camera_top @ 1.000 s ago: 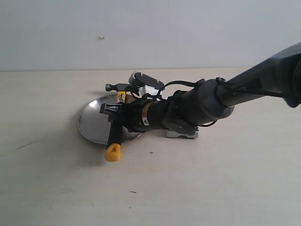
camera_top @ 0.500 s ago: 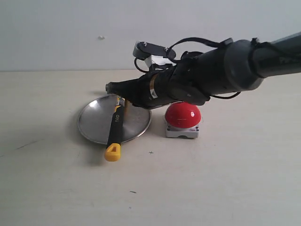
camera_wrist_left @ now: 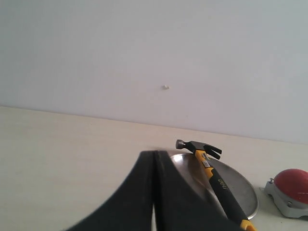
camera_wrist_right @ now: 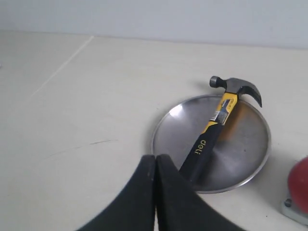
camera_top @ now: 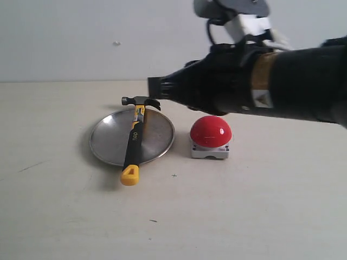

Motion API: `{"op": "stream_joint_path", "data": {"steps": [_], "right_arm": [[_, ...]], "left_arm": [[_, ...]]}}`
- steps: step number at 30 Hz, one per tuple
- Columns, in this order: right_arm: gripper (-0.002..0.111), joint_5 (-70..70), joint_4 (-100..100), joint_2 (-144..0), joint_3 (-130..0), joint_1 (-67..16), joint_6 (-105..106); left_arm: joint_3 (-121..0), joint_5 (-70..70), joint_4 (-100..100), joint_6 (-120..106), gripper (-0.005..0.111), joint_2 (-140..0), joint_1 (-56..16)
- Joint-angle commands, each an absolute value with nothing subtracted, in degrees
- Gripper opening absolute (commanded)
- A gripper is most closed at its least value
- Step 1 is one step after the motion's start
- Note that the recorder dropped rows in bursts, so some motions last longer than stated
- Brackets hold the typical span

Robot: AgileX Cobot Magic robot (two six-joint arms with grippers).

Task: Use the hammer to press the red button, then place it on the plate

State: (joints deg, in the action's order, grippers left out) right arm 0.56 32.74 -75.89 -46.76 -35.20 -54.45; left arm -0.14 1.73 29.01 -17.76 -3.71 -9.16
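The hammer (camera_top: 133, 138) lies flat across the plate (camera_top: 111, 142). Its dark head rests at the far rim and its yellow end sticks out over the near rim. Just right of the plate sits the red button (camera_top: 211, 131) on its grey base. My right gripper (camera_top: 154, 86) hangs shut and empty in the air, above the plate's far right rim and clear of the hammer. The right wrist view looks down on the hammer (camera_wrist_right: 211, 132), the plate (camera_wrist_right: 240, 149) and my right gripper (camera_wrist_right: 156, 158). My left gripper (camera_wrist_left: 154, 153) is shut and empty, with the hammer (camera_wrist_left: 216, 180) beyond it.
The pale wooden table (camera_top: 260, 206) stretches around the plate and button, with a plain white wall (camera_top: 81, 38) behind. The bulky right forearm (camera_top: 293, 86) hangs above the button. The button (camera_wrist_left: 291, 185) shows at the edge of the left wrist view.
My right gripper has let go of the hammer handle, risen and drawn back to the right, uncovering the button. The hammer stays lying on the plate.
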Motion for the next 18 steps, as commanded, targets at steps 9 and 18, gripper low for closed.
{"op": "stream_joint_path", "data": {"steps": [9, 18], "right_arm": [[0.0, 19.81, 32.84, -40.16, -28.08, -35.28, -50.57], [0.0, 24.8, 32.84, -28.21, -28.08, -35.28, -50.57]], "left_arm": [[0.0, 1.69, 28.75, -17.51, 0.0, -3.41, -9.02], [0.0, 1.69, 28.75, -17.51, 0.0, -3.41, -9.02]]}}
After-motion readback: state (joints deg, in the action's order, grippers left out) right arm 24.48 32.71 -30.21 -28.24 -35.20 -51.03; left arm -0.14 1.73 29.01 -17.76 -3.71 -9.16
